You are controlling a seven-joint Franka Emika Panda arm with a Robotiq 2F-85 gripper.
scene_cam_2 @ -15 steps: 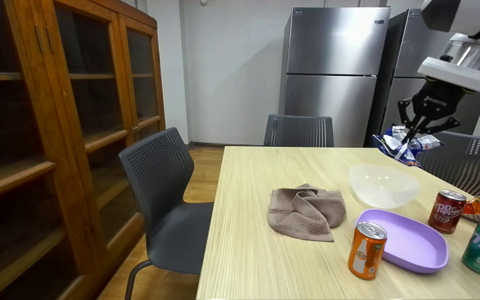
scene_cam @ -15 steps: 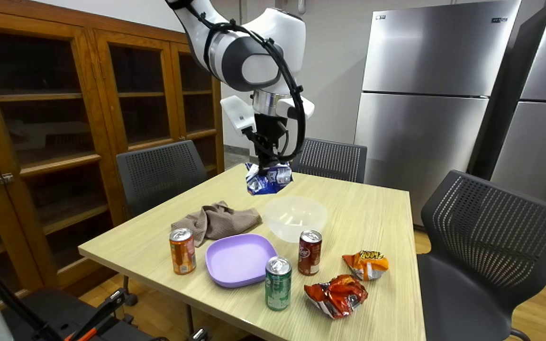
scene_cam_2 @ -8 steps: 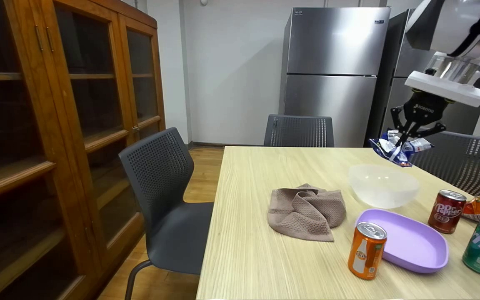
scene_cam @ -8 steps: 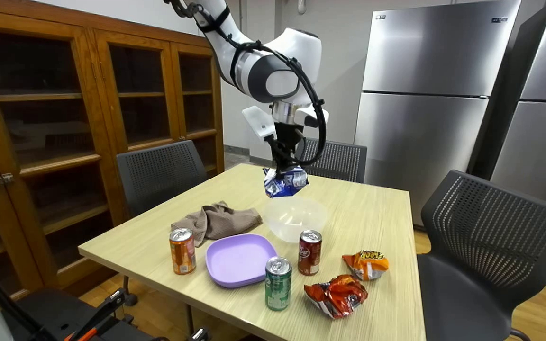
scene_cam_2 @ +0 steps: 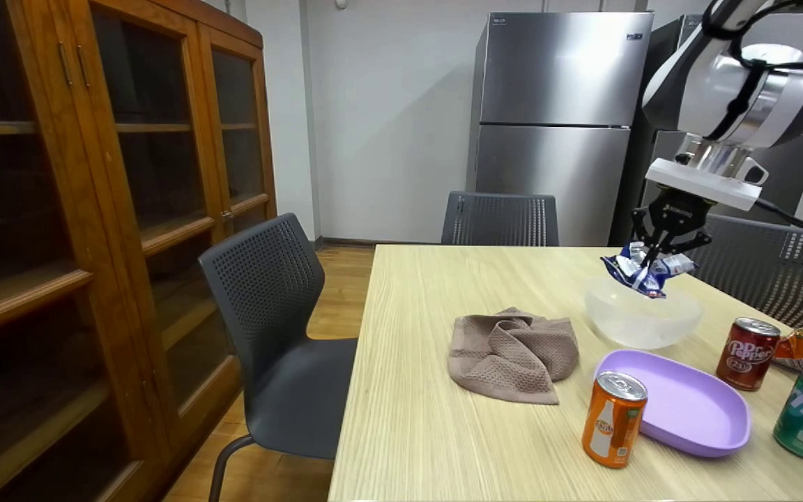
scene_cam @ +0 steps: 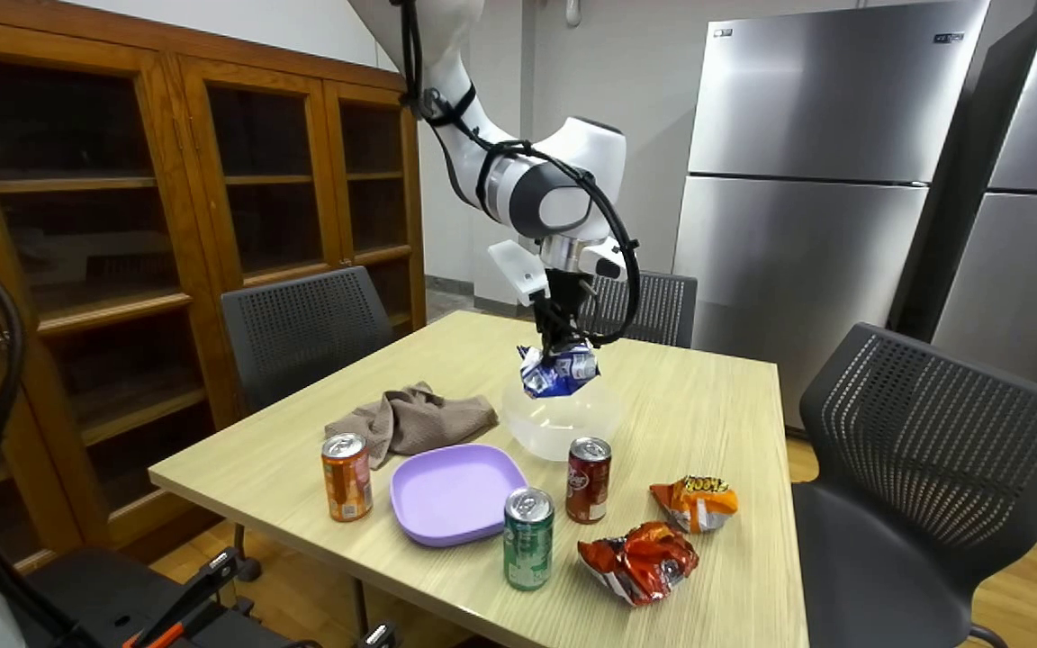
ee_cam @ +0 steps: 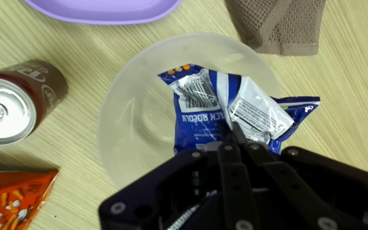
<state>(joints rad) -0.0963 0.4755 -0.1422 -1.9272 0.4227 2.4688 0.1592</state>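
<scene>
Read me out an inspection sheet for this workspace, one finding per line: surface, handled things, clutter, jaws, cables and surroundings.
Surface: pale wood-grain table.
Handled things: blue snack bag held over the translucent bowl; whether they touch can't be told.
Clutter: crumpled brown cloth, purple tray; orange can, dark-red can and green can, all upright; orange snack bag, red snack bag.
Jaws: shut on the blue snack bag.
Cables: black cable strapped to the arm, hanging in a loop.
Surroundings: dark chairs, glass-fronted wooden cabinets, steel fridges.

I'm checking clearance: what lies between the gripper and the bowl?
The blue snack bag, pinched in the gripper above the bowl; both exterior views show it.
</scene>
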